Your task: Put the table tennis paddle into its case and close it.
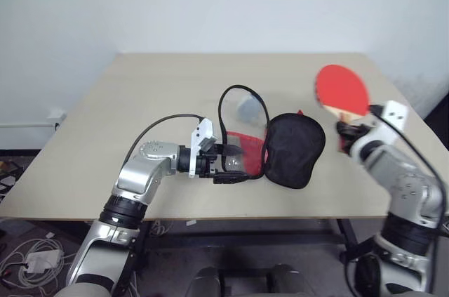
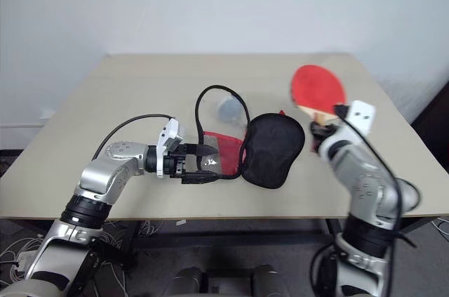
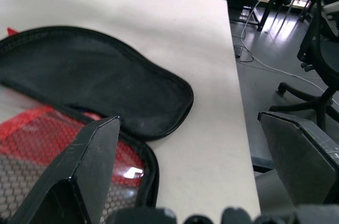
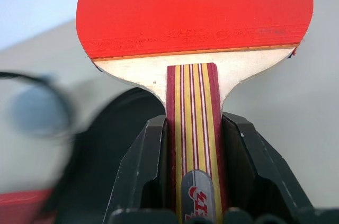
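The right hand [image 4: 192,181] is clenched on the handle of the paddle [image 1: 342,89], held up at the right of the frame, red face above the surface [image 1: 140,93]. The case [image 1: 291,148] lies unzipped at centre — black half right, red mesh half left. The left hand [image 1: 228,163] is released, fingers spread wide at the mesh half. A grey-blue round object [image 1: 247,107] sits just behind, ringed by the case's raised zipper rim.
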{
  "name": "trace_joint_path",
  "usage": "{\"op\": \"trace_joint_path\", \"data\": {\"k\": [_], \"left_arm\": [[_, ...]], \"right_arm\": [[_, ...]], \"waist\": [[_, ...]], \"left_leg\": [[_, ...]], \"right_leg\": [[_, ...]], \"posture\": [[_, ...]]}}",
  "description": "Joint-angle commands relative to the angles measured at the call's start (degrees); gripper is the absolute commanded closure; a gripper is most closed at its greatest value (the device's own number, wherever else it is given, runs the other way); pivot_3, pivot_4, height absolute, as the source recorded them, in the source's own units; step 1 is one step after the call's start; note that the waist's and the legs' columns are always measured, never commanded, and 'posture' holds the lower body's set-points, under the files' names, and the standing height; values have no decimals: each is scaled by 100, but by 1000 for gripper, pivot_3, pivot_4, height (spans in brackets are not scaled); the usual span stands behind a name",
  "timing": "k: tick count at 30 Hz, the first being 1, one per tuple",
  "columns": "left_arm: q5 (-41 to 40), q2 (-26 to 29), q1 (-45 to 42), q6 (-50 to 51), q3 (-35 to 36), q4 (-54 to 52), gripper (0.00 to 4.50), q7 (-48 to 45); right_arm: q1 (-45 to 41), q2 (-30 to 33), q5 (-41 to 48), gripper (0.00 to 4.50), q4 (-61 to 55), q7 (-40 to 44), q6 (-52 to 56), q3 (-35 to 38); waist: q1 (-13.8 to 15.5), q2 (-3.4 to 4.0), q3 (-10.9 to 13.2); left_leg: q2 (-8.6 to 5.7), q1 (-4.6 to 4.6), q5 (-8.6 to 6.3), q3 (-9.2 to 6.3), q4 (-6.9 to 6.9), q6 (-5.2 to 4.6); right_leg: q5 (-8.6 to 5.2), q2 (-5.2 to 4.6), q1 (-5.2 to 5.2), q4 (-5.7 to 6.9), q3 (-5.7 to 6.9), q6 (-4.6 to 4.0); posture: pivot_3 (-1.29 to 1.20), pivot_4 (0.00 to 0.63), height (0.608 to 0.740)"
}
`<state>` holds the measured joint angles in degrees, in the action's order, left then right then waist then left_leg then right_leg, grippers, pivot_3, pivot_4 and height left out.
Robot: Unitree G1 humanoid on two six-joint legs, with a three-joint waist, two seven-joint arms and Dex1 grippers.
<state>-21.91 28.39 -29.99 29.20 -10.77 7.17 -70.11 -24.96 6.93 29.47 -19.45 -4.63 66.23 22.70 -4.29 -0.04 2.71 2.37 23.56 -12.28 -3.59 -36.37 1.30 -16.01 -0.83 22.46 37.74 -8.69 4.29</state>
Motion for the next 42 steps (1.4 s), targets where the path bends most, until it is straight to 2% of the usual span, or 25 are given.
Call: {"op": "trace_joint_path", "data": {"k": [1, 5, 10, 16, 23, 38, 42], "left_arm": [[44, -3, -219, -157, -1, 75, 0, -90], [104, -6, -252, -183, -99, 89, 0, -220], [97, 12, -379, -145, -124, 182, 0, -284], [118, 28, -407, -170, -159, 256, 0, -367], [189, -52, -459, -231, -216, 391, 0, -434], [222, -154, -477, -196, -147, 305, 0, -355], [177, -146, -496, -76, -102, 206, 0, -296]], "right_arm": [[-105, -402, -22, 3391, -350, -339, 24, -192], [330, -796, -315, 3391, -197, -393, -239, -794], [849, -1059, -463, 3391, -11, -401, -364, -1075], [1061, -1213, -630, 3391, 99, -468, -677, -983], [748, -1296, -560, 3391, 114, -721, -941, -448], [748, -1385, -755, 3391, 556, -805, -1128, -665], [596, -1375, -686, 1994, 818, -784, -1102, -547]], "waist": [[29, 2, 1], [13, -2, 0], [1, 1, 1], [1, 1, 0], [7, 1, 0], [-89, 2, 0], [-151, 1, 0]], "left_leg": [[-3, 6, 0, -1, -5, 0], [-7, 10, 0, -3, -19, 1], [-4, 7, 0, -5, -18, 0], [-3, 4, 0, -6, -16, 1], [-4, 5, 0, -8, -20, 1], [-4, 5, 0, -9, -18, 0], [-4, 5, 0, -12, -17, 0]], "right_leg": [[0, -2, 0, 0, 1, 0], [1, -10, -7, -2, 7, 2], [1, -6, -3, 6, 9, 1], [1, -6, -4, 5, 10, 2], [1, -6, -8, 5, 12, 2], [1, -6, -8, 6, 12, 2], [1, -5, -9, 6, 13, 2]], "posture": [[0, 0, 740], [0, 0, 740], [0, 0, 740], [0, 0, 740], [0, 0, 740], [0, 0, 740], [0, 0, 740]]}}
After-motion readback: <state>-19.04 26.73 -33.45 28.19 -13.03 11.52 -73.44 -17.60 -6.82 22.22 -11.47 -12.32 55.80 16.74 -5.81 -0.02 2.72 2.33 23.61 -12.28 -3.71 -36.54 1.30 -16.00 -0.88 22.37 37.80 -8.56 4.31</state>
